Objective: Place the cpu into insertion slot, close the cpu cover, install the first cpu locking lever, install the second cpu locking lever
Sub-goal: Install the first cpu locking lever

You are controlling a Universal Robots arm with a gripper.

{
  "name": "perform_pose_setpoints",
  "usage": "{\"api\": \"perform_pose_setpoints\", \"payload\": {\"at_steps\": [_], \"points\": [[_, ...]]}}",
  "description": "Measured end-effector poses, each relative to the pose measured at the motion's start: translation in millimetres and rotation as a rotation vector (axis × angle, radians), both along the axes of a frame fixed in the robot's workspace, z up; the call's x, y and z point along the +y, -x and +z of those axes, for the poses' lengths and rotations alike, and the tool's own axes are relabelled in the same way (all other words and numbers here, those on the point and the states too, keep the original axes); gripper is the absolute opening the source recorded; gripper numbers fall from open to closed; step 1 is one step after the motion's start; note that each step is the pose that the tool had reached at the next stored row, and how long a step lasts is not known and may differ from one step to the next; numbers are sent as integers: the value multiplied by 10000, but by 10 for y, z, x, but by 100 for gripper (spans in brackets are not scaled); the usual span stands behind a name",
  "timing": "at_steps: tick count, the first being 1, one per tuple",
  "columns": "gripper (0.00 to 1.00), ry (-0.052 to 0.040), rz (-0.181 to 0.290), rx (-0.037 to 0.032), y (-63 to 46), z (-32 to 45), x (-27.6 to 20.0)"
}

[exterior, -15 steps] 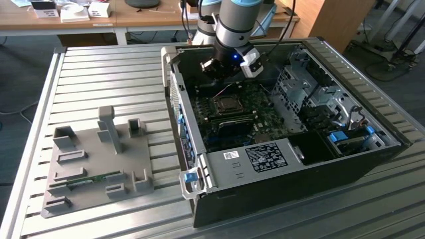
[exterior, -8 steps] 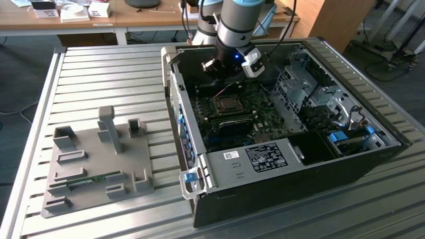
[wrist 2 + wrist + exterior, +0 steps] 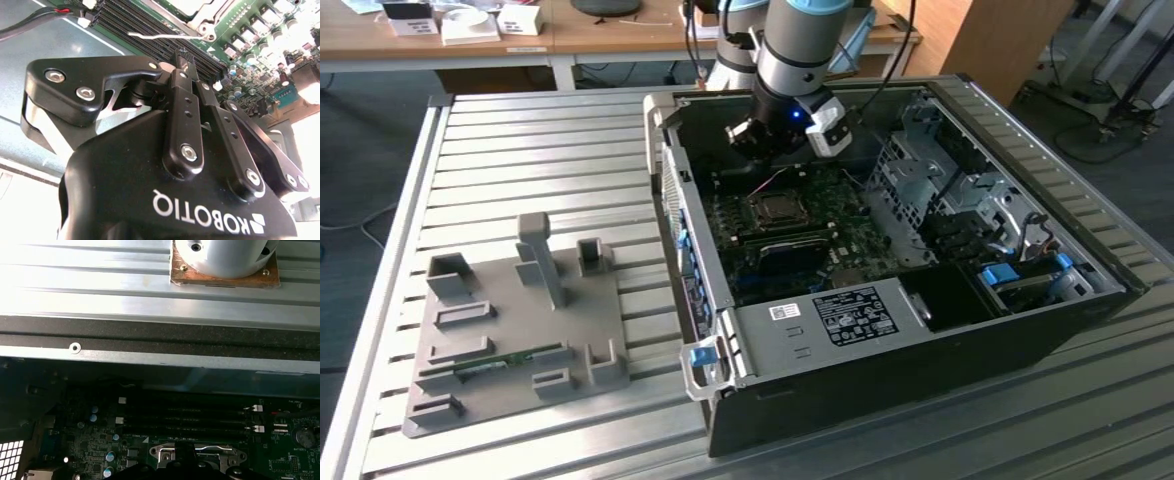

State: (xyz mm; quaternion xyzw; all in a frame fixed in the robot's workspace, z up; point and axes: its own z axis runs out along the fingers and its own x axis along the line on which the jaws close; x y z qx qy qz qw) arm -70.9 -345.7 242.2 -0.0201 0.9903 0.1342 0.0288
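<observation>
The cpu [image 3: 778, 208] sits in the insertion slot [image 3: 753, 212] at mid-motherboard [image 3: 854, 230] inside the open computer case [image 3: 921, 380], framed by the cpu cover [image 3: 163, 454]. The gripper [image 3: 184, 54] hangs above the memory slots [image 3: 125, 20], fingers pressed together, empty. A thin locking lever [image 3: 165, 36] lies between its tip and the socket.

Exterior view: insertion slot [image 3: 779, 208] is small, but I can tell the cpu sits in it. Second wrist view: pincer [image 3: 186, 57] body blocks most of the motherboard [image 3: 252, 37], and the cpu cover [image 3: 200, 21] is cut off by the picture's edge. First wrist view: slot partly hidden behind the pincer, metal cylinder [image 3: 225, 255] cropped.
</observation>
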Motion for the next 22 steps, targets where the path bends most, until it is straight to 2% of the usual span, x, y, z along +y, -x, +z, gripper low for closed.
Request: {"api": "perform_pose_setpoints", "payload": {"at_steps": [6,16,22], "points": [[11,-4,0,-3,0,-5,0],[11,-1,0,-1,0,-83,0],[11,-5,0,-3,0,-94,1]]}}
